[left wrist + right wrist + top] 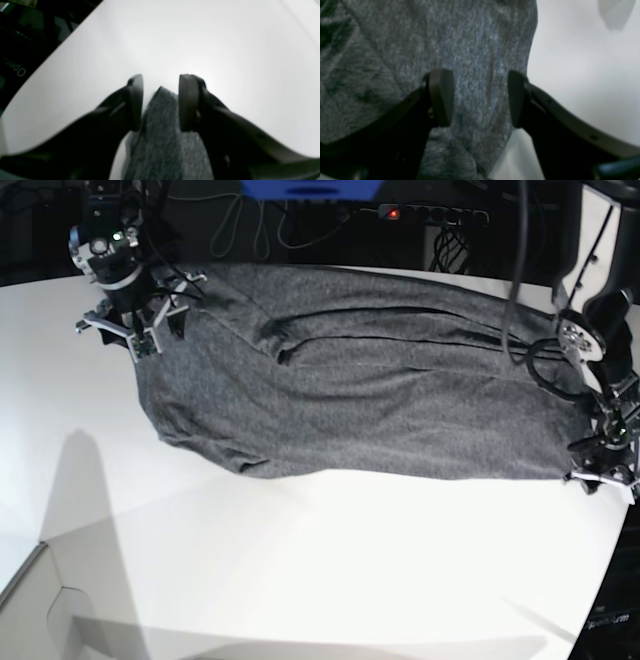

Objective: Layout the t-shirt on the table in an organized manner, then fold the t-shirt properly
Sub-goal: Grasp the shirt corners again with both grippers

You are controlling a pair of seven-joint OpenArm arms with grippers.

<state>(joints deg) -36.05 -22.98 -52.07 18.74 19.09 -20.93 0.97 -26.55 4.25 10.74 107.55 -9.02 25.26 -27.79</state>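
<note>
The t-shirt [370, 395], soft mottled dark-grey knit, lies spread wide and creased across the far half of the smooth white table [320, 560]. The left gripper [161, 102] pinches a narrow fold at its edge. The right gripper [480, 98] stands apart over the cloth.

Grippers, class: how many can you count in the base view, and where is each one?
2. The right gripper is at the t-shirt's far-left end; the left gripper is at its right end, near the table edge.
</note>
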